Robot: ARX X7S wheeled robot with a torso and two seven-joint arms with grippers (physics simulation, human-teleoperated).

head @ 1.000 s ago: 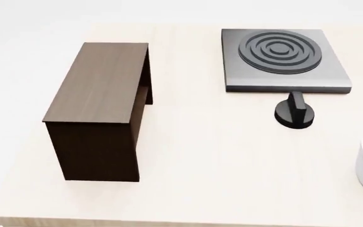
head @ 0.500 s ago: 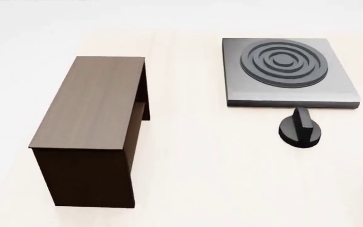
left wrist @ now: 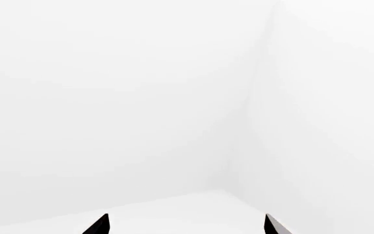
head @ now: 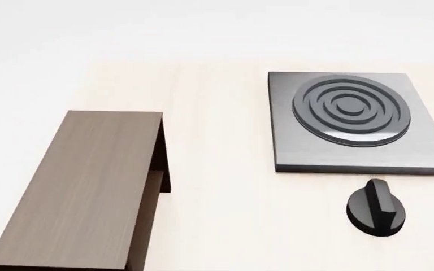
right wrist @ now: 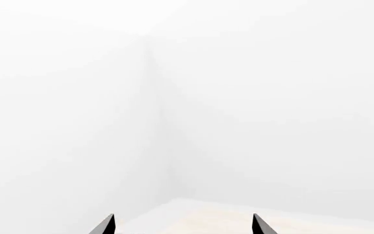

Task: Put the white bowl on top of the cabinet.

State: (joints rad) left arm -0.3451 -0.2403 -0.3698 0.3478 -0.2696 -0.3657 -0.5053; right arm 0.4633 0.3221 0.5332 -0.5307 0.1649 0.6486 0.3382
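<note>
The dark brown wood-grain cabinet (head: 89,189) stands on the light wooden table (head: 225,141) at the lower left of the head view, its flat top bare and its shelf edge showing on the right side. The white bowl is out of view in every frame. Neither arm shows in the head view. My left gripper (left wrist: 183,225) is open and empty, only its two dark fingertips (left wrist: 99,225) showing against white walls. My right gripper (right wrist: 181,225) is open and empty too, its fingertips (right wrist: 106,225) wide apart over a pale surface.
A grey square stove plate (head: 356,121) with raised rings lies at the right of the table. A black round knob (head: 376,214) sits just in front of it. White walls lie beyond the table's far edge.
The head view has shifted: cabinet, stove plate and knob have all slid down the picture and look larger. The white bowl at the right edge has dropped out of view.
</note>
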